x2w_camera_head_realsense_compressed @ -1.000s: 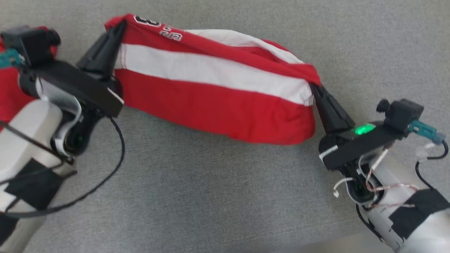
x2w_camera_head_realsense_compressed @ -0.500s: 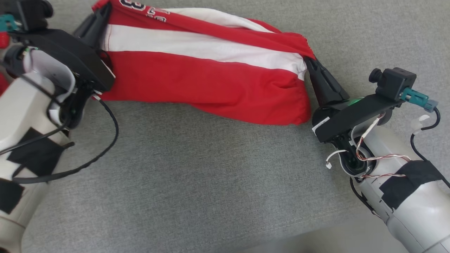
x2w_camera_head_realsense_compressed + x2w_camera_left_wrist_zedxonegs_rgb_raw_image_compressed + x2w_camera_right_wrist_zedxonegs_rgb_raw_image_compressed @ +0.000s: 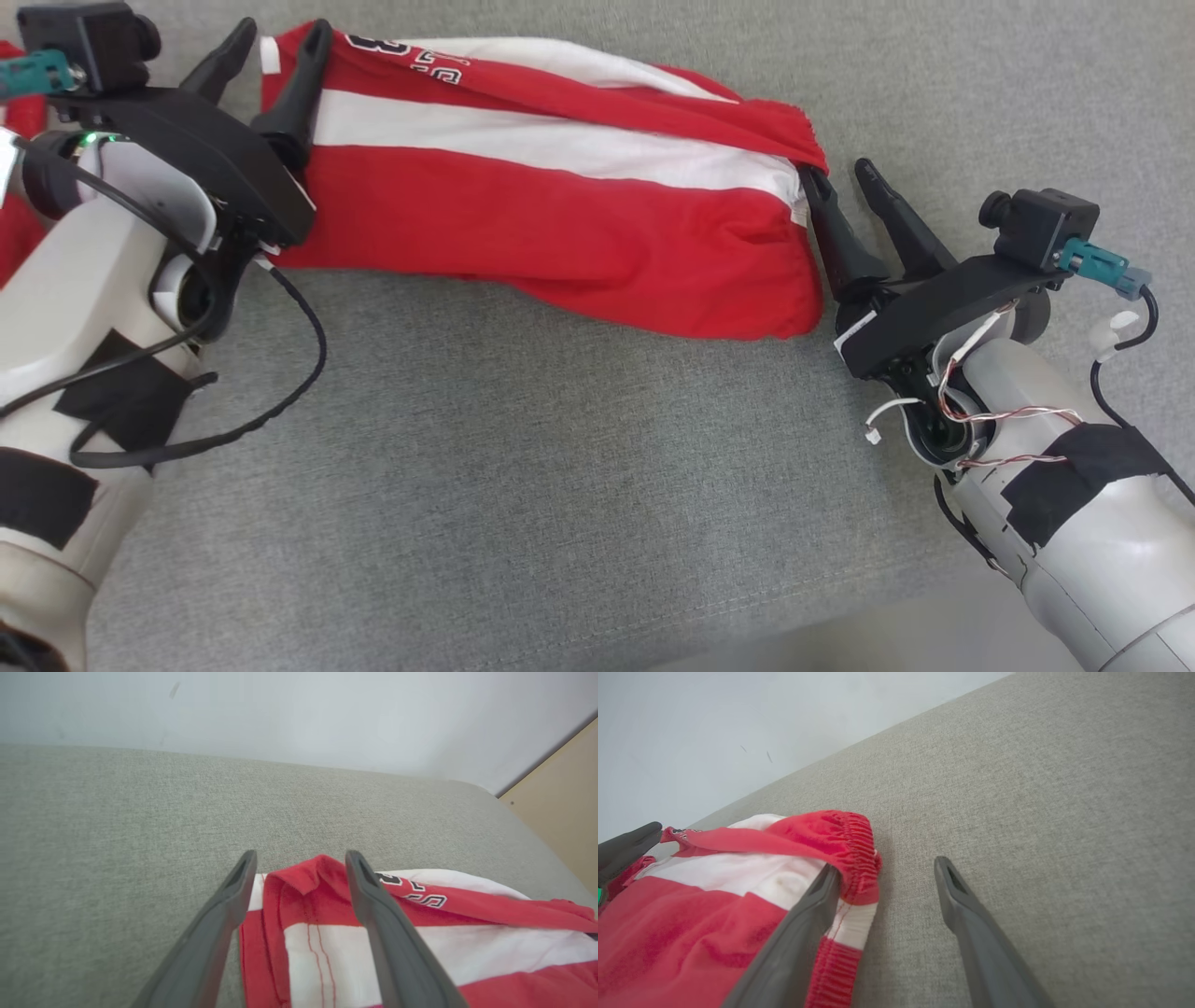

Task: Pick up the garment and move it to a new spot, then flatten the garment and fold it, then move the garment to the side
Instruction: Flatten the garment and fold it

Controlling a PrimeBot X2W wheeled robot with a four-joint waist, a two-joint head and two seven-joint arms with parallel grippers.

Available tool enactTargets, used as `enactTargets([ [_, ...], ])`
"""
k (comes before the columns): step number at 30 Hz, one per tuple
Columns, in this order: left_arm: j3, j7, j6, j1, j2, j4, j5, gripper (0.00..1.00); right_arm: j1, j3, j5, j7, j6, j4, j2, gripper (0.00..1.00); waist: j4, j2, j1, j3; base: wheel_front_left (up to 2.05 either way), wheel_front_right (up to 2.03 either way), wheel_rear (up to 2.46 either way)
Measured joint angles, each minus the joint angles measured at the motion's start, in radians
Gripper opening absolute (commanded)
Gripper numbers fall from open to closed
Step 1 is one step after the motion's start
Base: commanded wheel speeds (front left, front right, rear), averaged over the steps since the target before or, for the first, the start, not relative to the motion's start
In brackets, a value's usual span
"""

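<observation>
Now garment (image 3: 560, 215) lies bunched on grey pad (image 3: 523, 485), far side, between both grippers. Left gripper (image 3: 277, 42) spread, straddling its left corner. Right gripper (image 3: 836, 175) spread, one finger against the elastic right end. Likely soft, light, floppy; pinch the corners or waistband.

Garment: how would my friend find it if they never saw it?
Look at the big grey fabric surface. Between the open left pincer and the open right pincer lies a long bundled garment. It is bright red with wide white stripes and lettering near the left pincer.
</observation>
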Motion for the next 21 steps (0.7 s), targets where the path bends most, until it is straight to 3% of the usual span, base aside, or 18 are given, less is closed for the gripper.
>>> enactTargets([
  [6,-0.026,-0.036,-0.001,0.005,0.004,0.018,0.01,1.0,0.002,0.009,-0.001,-0.009,0.0,0.025,-0.006,1.0,0.018,0.0,0.0,-0.049,0.0,0.0,0.0],
  [21,-0.138,-0.098,-0.001,0.154,0.107,-0.157,0.007,1.0,0.077,0.046,-0.017,-0.016,0.0,0.038,-0.069,1.0,0.05,-0.0002,-0.0001,-0.198,0.0,0.0,0.0],
])
